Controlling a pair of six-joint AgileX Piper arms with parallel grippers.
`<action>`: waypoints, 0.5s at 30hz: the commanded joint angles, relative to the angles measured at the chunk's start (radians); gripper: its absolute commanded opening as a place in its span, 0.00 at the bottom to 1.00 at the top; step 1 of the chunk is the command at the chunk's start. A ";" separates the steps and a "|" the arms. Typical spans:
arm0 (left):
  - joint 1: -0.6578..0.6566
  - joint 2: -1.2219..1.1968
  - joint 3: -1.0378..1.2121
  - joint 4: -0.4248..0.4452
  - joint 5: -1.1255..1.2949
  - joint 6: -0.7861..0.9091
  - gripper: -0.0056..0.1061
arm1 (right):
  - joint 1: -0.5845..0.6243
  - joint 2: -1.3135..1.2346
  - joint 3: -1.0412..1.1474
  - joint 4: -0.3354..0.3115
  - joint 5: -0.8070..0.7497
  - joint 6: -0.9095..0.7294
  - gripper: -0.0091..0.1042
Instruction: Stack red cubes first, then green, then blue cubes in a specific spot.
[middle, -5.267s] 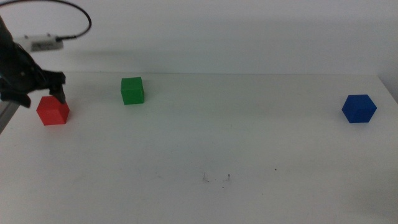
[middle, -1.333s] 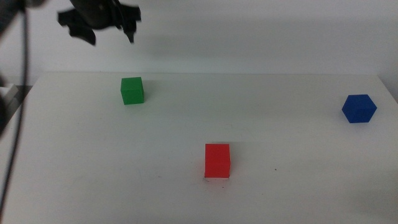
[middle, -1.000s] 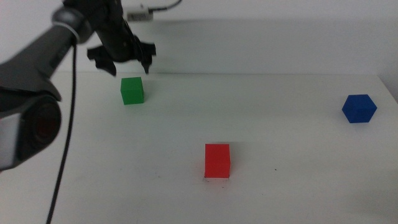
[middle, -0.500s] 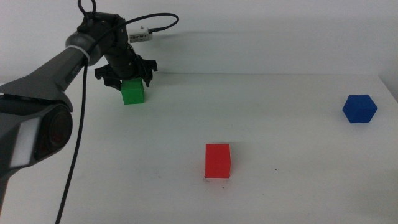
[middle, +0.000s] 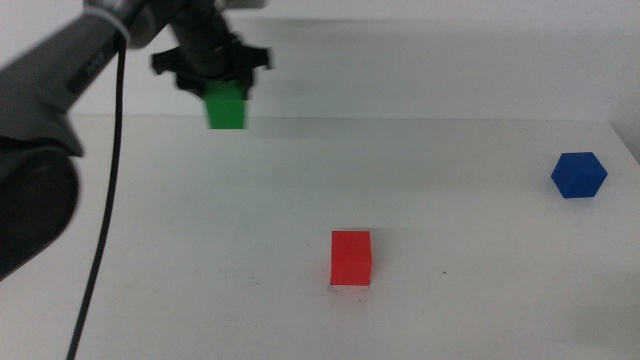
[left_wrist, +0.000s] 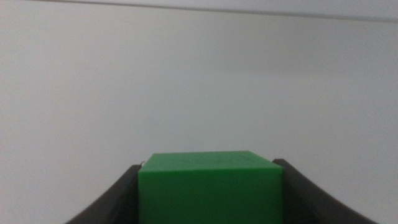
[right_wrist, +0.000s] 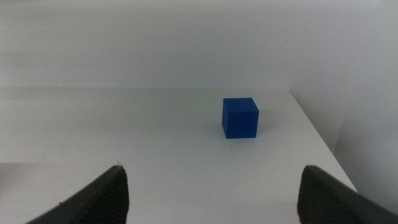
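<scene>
The left end effector (middle: 222, 88) pinches the green cube (middle: 226, 108) above the worktop (middle: 200, 260) at eleven o'clock. The red cube (middle: 351, 258) sits near six o'clock with open worktop around it. The blue cube (middle: 578, 174) rests at three o'clock, before the right end effector (right_wrist: 211, 186), whose jaws are spread.

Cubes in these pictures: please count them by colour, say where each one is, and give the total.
Red cube: 1, standing on the table near its front middle.
Green cube: 1, held in the left gripper, lifted off the table at the far left.
Blue cube: 1, on the table at the far right, in front of the open right gripper.
Total: 3 cubes.
</scene>
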 joint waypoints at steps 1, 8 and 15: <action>-0.087 -0.134 0.148 0.023 -0.003 -0.065 0.32 | -0.004 -0.005 0.003 -0.007 -0.008 -0.005 0.90; -0.385 -0.441 0.687 0.190 -0.316 -0.458 0.32 | -0.004 -0.005 0.003 -0.007 -0.008 -0.005 0.90; -0.471 -0.448 0.800 0.152 -0.387 -0.511 0.32 | -0.004 -0.005 0.003 -0.007 -0.008 -0.005 0.90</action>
